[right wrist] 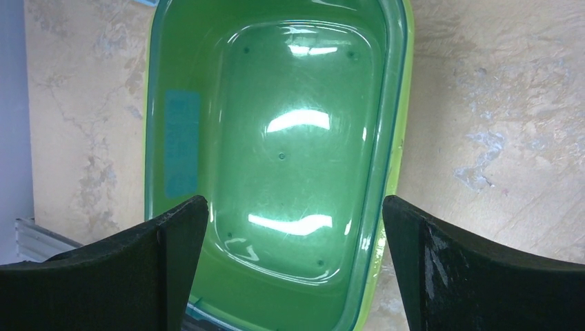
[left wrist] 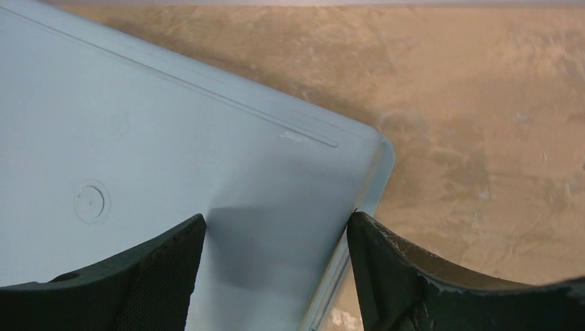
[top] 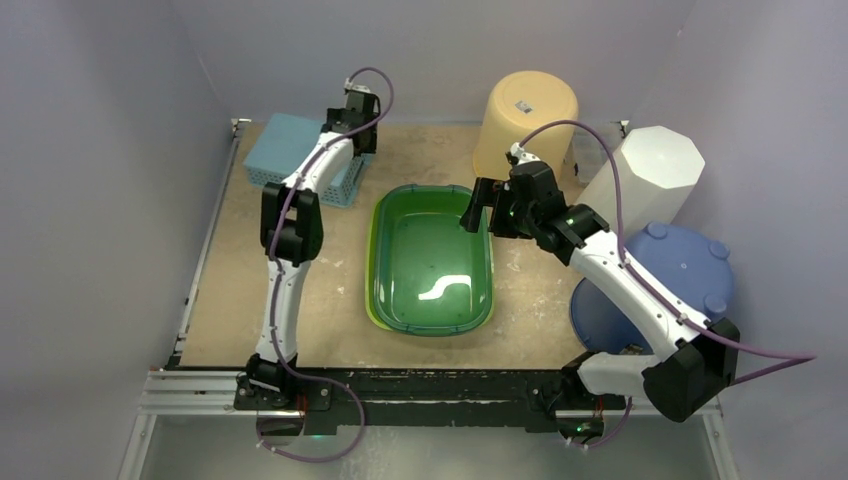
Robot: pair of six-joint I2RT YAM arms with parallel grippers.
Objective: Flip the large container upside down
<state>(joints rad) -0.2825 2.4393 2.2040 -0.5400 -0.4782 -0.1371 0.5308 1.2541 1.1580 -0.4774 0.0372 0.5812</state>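
The large container is a green tub, open side up and empty, in the middle of the table. The right wrist view looks down into it. My right gripper hovers over the tub's far right corner. It is open and empty, with its fingers apart above the tub's inside and right rim. My left gripper is at the far left, open and empty, above a corner of a light blue basket.
The light blue basket lies bottom up at the far left. A beige bucket stands upside down behind the tub. A white octagonal bin and a blue round container crowd the right side. Walls enclose the table.
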